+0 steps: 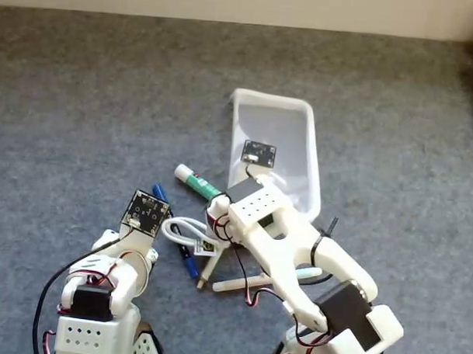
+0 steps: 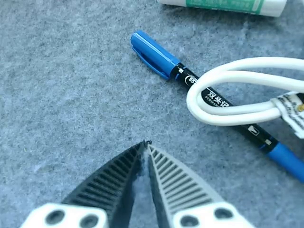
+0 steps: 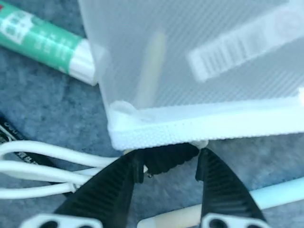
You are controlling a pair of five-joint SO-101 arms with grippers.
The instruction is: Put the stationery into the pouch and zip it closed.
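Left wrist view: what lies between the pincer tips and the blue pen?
Bare grey carpet, between the left pincer and blue pen, in the left wrist view.

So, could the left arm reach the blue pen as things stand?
Probably yes: the shut left gripper is near the blue pen, cap end bare, though a white cable crosses its middle.

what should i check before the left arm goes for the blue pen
1. Left pincer open enough to take the blue pen: not ok, it is shut.
2. Pen free of other things: not ok, the white cable loops across its barrel.
3. Glue stick apart from the pen: ok.
4. Right pincer at the pouch edge: ok.
5. Right pincer's hold on that edge: cannot tell.
6. Pouch mouth open: cannot tell.
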